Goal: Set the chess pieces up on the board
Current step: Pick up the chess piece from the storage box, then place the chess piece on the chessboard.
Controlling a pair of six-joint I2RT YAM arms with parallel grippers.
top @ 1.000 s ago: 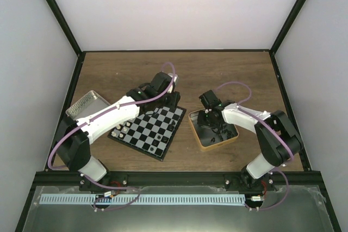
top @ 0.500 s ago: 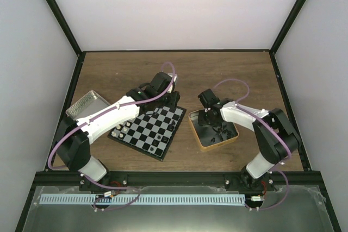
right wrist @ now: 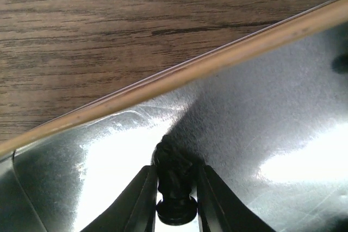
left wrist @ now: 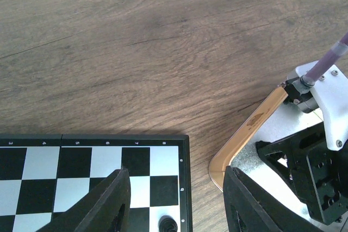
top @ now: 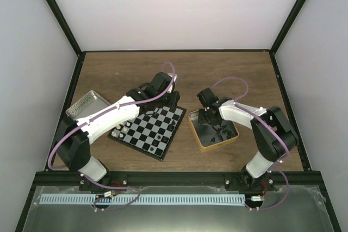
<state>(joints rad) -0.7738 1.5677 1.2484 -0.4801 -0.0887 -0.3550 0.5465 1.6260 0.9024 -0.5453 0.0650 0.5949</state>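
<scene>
The board (top: 142, 134) lies tilted between the arms, with several chess pieces (top: 123, 130) along its left side and a few black ones near its right edge. My left gripper (left wrist: 176, 202) hovers open over the board's (left wrist: 76, 161) far corner. One black piece (left wrist: 167, 225) stands on a white square below the gap, untouched. My right gripper (right wrist: 175, 199) is down inside the gold-rimmed tin (right wrist: 217, 61). Its fingers (right wrist: 138, 202) are open on both sides of a black chess piece (right wrist: 175, 180) that stands on the tin's shiny floor.
The gold-rimmed tin (top: 217, 145) sits just right of the board, and its corner (left wrist: 250, 129) lies close to my left gripper's right finger. A silver tin (top: 87, 104) rests at the table's left. Bare wood stretches beyond the board.
The right gripper opened a little and then closed in on the black piece, shifting slightly left inside the tin. The left arm has stayed still.
</scene>
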